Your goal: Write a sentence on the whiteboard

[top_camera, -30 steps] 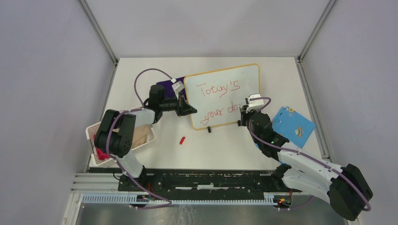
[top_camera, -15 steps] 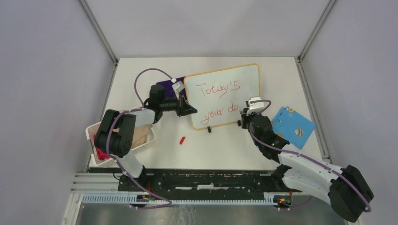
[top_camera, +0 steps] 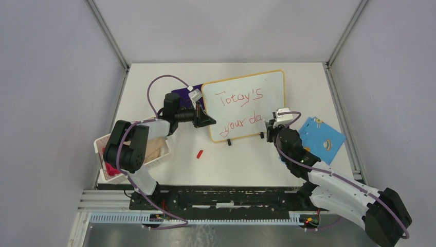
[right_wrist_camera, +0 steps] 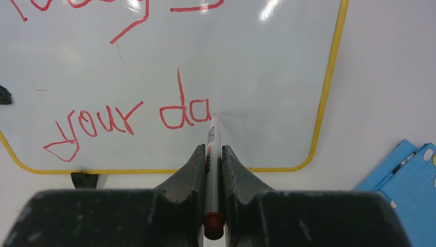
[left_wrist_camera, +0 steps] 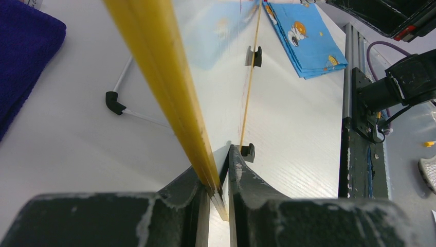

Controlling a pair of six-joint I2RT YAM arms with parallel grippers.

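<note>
The whiteboard (top_camera: 257, 85) stands propped mid-desk (top_camera: 241, 159). My left pincer (left_wrist_camera: 218, 164) pinches its yellow side edge. My right pincer (right_wrist_camera: 212, 152) pinches the marker (right_wrist_camera: 213, 128), tip at the sentence (top_camera: 239, 109), just after "da". I judge the board light, stiff and glossy-slippery, so hold it by the frame only.

Two robot arms, each built of smooth white shell segments joined by bulky black rounded joint housings. A thin purple cable (top_camera: 148, 95) trails along the left arm (top_camera: 154, 127), and one like it runs along the right arm (top_camera: 339, 191). The left pincer (left_wrist_camera: 216, 164) and right pincer (right_wrist_camera: 212, 149) have matte black wedge-shaped fingers, scuffed pale grey along their edges.
</note>
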